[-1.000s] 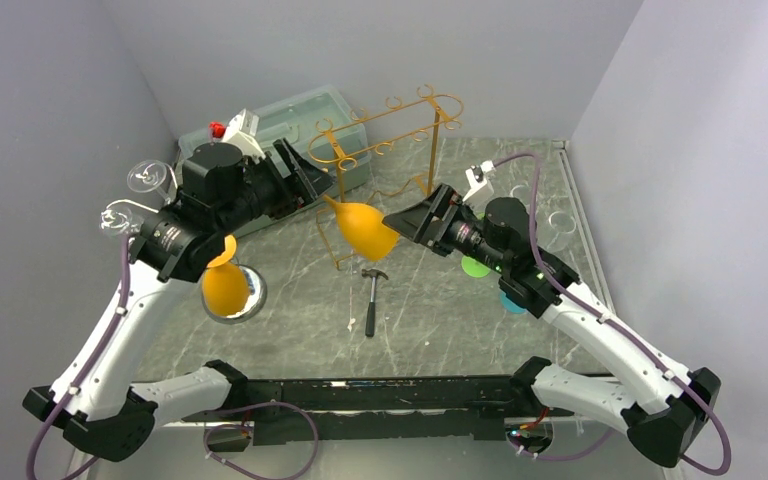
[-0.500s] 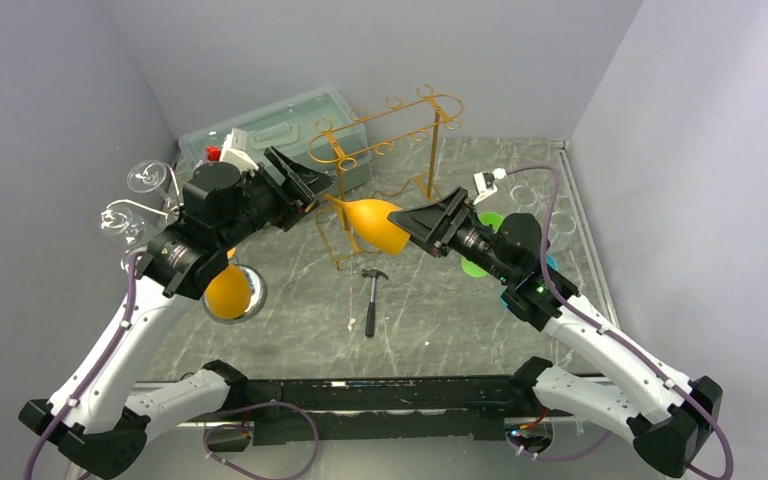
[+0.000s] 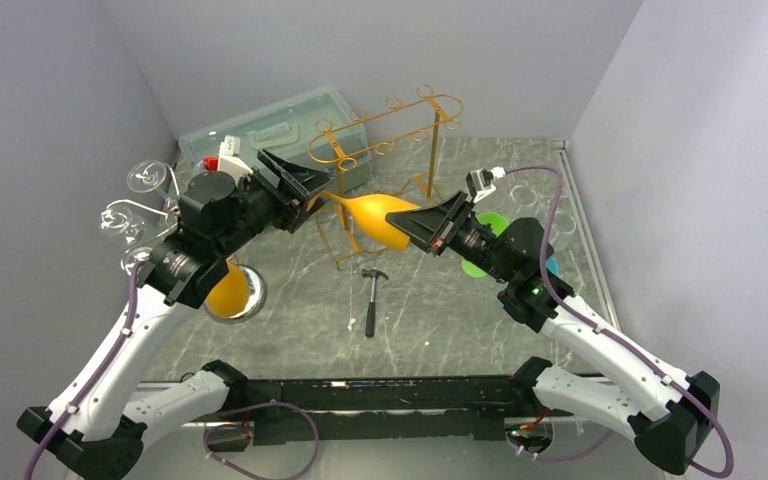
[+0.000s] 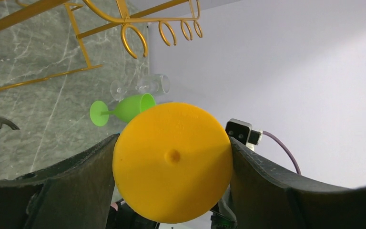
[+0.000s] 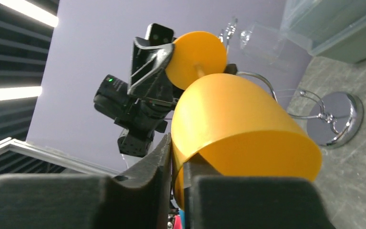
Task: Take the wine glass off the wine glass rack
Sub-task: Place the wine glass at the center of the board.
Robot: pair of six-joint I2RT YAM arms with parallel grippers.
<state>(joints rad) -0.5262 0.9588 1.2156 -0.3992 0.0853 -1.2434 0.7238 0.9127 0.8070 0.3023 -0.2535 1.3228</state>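
An orange wine glass (image 3: 380, 215) lies nearly level in the air in front of the gold wire wine glass rack (image 3: 390, 140), held at both ends. My left gripper (image 3: 308, 190) is shut on its round base (image 4: 172, 162), with a finger against each side of the disc. My right gripper (image 3: 423, 226) is shut on the bowl's rim (image 5: 238, 124), one finger inside the bowl and one outside. In the right wrist view my right gripper (image 5: 177, 152) faces the left one across the glass. The rack's hooks (image 4: 124, 21) show above the base.
A hammer (image 3: 372, 295) lies on the marble table below the glass. A second orange glass (image 3: 226, 290) sits at a chrome stand (image 5: 338, 117) on the left, near clear glasses (image 3: 145, 178). A green glass (image 4: 128, 107) lies at the right. A clear bin (image 3: 270, 125) stands behind.
My right gripper has closed on the bowl's rim. The glass has swung from bowl-down to nearly level, as the right arm rose and the left gripper stayed in place with the base.
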